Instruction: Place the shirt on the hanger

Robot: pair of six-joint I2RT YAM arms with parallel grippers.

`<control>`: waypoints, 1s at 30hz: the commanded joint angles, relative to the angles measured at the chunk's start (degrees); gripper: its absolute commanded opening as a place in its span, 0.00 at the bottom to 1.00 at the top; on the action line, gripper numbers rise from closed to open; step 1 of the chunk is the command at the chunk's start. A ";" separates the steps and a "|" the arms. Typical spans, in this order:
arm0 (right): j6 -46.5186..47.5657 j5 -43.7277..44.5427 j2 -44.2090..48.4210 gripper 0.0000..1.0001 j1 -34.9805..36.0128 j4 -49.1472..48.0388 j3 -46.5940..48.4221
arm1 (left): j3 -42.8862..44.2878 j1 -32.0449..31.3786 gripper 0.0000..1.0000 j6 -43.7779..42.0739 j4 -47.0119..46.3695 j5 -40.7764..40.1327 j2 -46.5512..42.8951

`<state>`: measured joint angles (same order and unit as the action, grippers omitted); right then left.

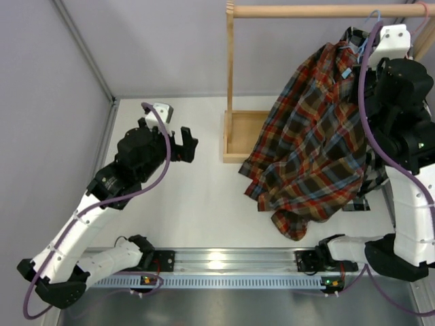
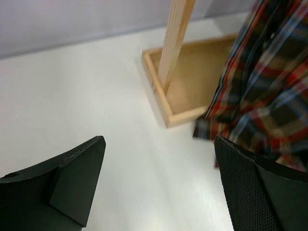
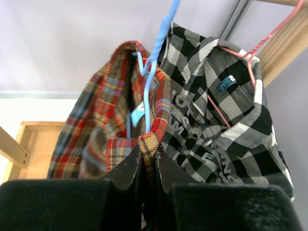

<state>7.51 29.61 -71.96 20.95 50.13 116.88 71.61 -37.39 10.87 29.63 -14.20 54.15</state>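
Shirt (image 1: pixel 309 142) hangs at about two o'clock in the overhead view, draped on the blue hanger (image 3: pixel 153 57), whose hook runs up toward the wooden rail (image 1: pixel 319 11); whether the hook sits fully over it cannot be made out. The cloth trails down toward seven o'clock, its tail resting on the table (image 1: pixel 197 204). The right gripper (image 3: pixel 147 163) is clenched on a fold of the collar just under the wire. The left gripper (image 1: pixel 178 146), at nine o'clock, stands wide apart and holds nothing.

The risk is in the letting go: the cloth looks heavier on one side, so it could slide off the wire once the pinch ends. If the fold catches on a finger, pulling back could drag the hanger off the rail or disturb the checked shirt (image 3: pixel 226 130) at three o'clock
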 commanded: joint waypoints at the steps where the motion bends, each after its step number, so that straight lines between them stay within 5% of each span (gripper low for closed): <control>1: -2.06 -13.50 1.39 0.00 -5.64 -3.97 2.22 | -4.09 0.03 0.98 0.38 6.14 1.96 -3.33; 6: -2.41 -25.20 4.55 0.00 -12.68 -15.49 -3.76 | -13.59 0.03 0.98 -2.79 6.67 11.81 -9.41; 11: -2.05 -29.42 0.79 0.00 -19.17 -15.85 -0.61 | -20.63 0.12 0.98 -2.79 3.33 7.96 -11.79; 30: -2.58 -37.07 -7.49 0.00 -28.42 -19.80 4.58 | -22.31 1.79 0.98 -1.91 2.37 10.24 -14.07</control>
<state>5.80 -5.45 -79.55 -6.46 39.13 118.13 49.69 -36.16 8.88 35.31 -5.30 40.14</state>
